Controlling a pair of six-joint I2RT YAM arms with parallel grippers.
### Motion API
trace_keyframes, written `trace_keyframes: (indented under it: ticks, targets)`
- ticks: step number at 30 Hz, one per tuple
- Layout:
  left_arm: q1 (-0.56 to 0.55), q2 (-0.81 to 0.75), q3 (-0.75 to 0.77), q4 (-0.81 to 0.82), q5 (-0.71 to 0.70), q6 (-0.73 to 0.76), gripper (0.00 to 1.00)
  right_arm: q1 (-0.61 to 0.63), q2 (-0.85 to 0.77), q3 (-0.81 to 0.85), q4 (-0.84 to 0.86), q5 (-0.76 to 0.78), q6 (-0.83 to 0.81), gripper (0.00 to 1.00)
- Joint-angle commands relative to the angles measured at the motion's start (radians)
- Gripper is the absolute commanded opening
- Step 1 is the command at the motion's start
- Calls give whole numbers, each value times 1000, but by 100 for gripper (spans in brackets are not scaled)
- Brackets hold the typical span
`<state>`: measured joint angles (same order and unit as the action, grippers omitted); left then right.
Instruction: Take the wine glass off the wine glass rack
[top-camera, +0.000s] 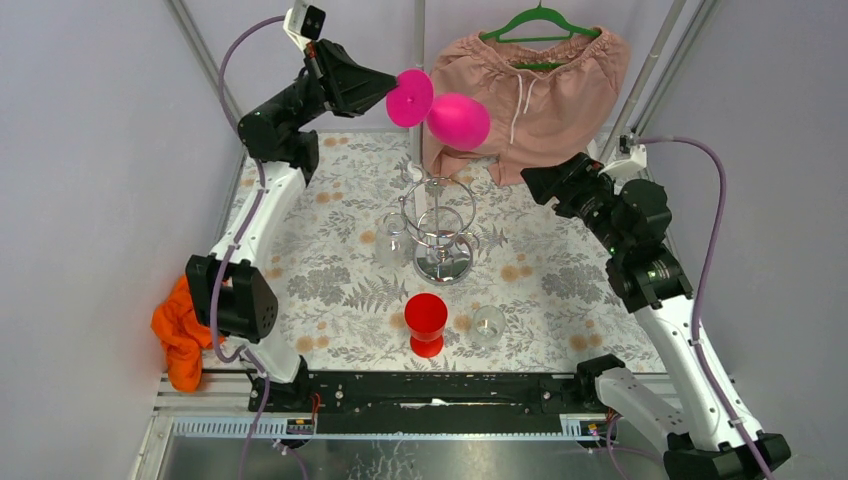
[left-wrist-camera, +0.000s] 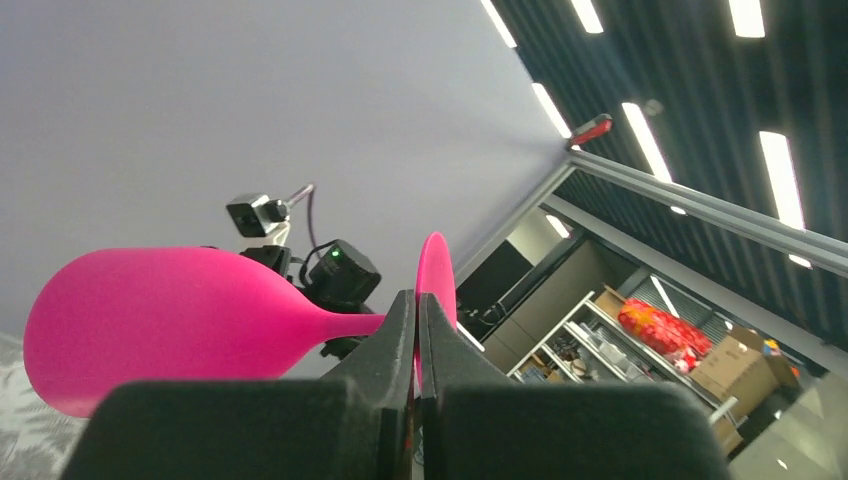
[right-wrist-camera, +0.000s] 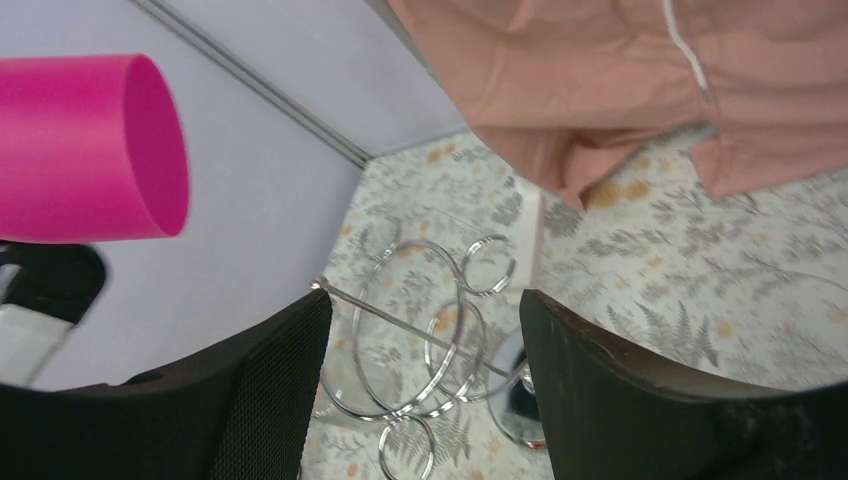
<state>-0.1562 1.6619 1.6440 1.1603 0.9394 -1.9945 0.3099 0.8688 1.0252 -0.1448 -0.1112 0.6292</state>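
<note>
The left gripper (top-camera: 397, 88) is clenched on the rim of the pink wine glass's base, held aloft beyond the wine glass rack (top-camera: 441, 228). Removal looks done, with 1 set-down probably left. The right gripper (top-camera: 533, 182) gapes empty.

The wine glass rack (top-camera: 440, 235) stands mid-worktop (top-camera: 560, 300). From it, the wine glass (top-camera: 455, 118) is up in the air at 12 o'clock, a hung garment (top-camera: 545, 85) at 1, a small glass (top-camera: 488, 323) at 5, a stemmed cup (top-camera: 426, 322) at 6, and a cloth (top-camera: 180, 335) at 8, by the worktop's left edge.
</note>
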Motion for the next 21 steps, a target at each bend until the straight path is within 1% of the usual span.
trace_keyframes:
  ticks: [1, 2, 3, 6, 10, 13, 15, 16, 20, 21]
  targets:
    - [-16, 46, -30, 306, -109, -215, 0, -69, -10, -44, 254, -226, 71, 77]
    - [-19, 62, -38, 399, -146, -254, 0, -79, -11, -64, 304, -252, 90, 77]
    - [-28, 74, -43, 434, -177, -285, 0, -93, -13, -82, 350, -280, 109, 78]
    - [-55, 80, -58, 447, -199, -263, 0, -140, -6, -130, 491, -369, 182, 78]
    - [-90, 90, -48, 449, -216, -236, 0, -214, 25, -198, 747, -506, 324, 78]
    - [-110, 118, -26, 449, -223, -240, 0, -256, 92, -258, 1014, -588, 500, 79]
    - [-118, 128, -23, 449, -225, -242, 0, -273, 164, -285, 1232, -631, 636, 79]
    - [-122, 134, -26, 449, -225, -242, 0, -279, 204, -293, 1383, -645, 701, 79]
    - [-130, 137, -56, 450, -222, -239, 0, -296, 393, -296, 1828, -653, 983, 78]
    - [-133, 137, -59, 450, -222, -237, 0, -303, 435, -280, 1857, -658, 1021, 76]
